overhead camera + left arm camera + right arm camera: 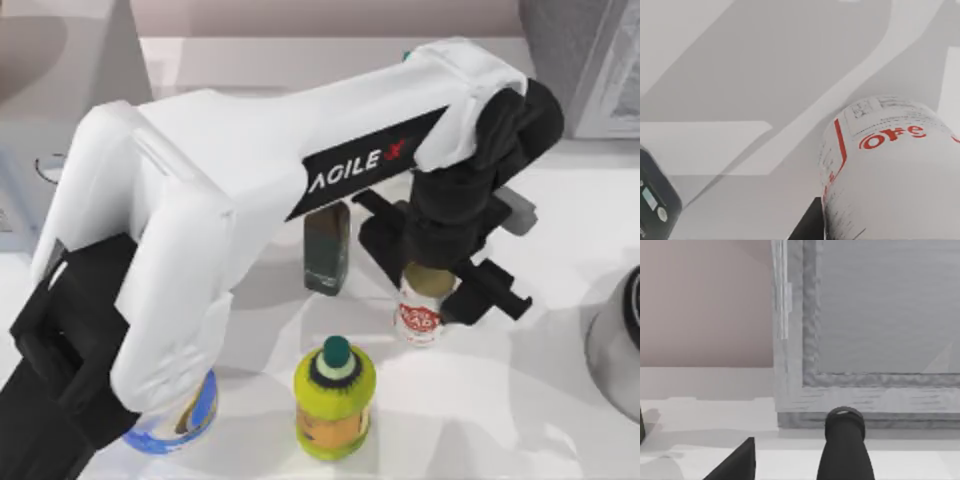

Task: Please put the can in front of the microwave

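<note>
White table [560, 400] crowded with small goods

The can [420, 318] stands near centre, a yellow-green bottle [334, 398] beside it, a dark object to the can's left and slightly behind, a blue-wrapped roll [190, 420] left; the microwave [40, 110] apparently sits far left, a grey appliance [590, 60] far right.

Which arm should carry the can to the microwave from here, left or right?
Left. Its claw sits right over the can, fingers straddling it, and the left wrist view shows the can close up. The microwave stands at the table's left. The right claw faces another appliance.
</note>
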